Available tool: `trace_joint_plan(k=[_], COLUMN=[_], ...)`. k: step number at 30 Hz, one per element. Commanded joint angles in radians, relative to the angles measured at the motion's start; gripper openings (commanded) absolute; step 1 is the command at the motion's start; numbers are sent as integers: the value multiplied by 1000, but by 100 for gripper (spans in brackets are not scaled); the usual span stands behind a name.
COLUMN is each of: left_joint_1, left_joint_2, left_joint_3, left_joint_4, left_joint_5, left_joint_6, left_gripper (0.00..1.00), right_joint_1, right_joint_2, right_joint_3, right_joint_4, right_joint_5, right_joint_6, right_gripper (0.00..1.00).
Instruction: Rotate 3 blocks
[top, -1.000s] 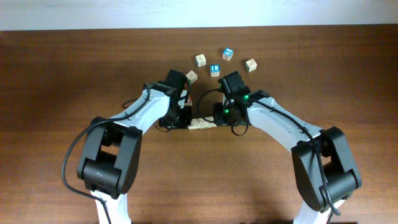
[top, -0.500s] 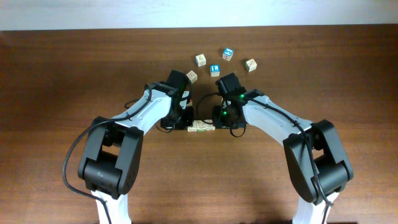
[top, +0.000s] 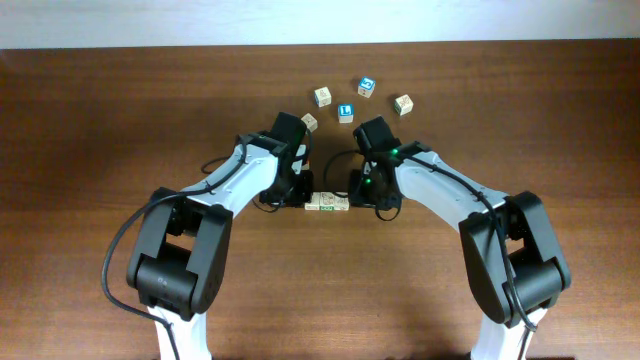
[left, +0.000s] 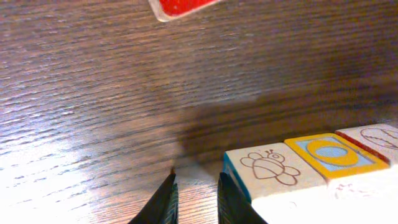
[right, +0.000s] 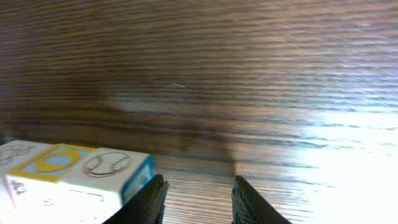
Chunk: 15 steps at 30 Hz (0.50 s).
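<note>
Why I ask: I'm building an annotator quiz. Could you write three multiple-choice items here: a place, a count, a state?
1. Where does the row of pale wooden alphabet cubes lie?
A. between the left arm's fingers and the right arm's fingers
B. at the far table edge
C. left of both arms

2. How many cubes make up that row?
A. two
B. three
C. five

3. How do the right arm's fingers stand?
A. clamped on a cube
B. shut tight on nothing
C. apart, with only the dark wooden table between

Key: 1 A, the overhead view shows an arm at each end of the row; 2 B, the left wrist view shows three printed faces side by side; 3 C, the right wrist view shows table in the gap.
</note>
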Motion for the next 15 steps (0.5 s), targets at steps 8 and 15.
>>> trace_joint_plan(k=[8,15], left_joint_1=[-3,32], left_joint_2=[9,9], left_joint_3=[19,20], left_joint_4=[-25,-39], left_joint_5=[-201,-268], left_joint_6=[-89,-126], left_gripper=[14,19], right_joint_1=[-8,-6], right_joint_2=[5,4], right_joint_3=[15,67], right_joint_4=[-60,-174], right_joint_5=[119,-47], right_joint_6=[101,18], right_gripper=[36,36])
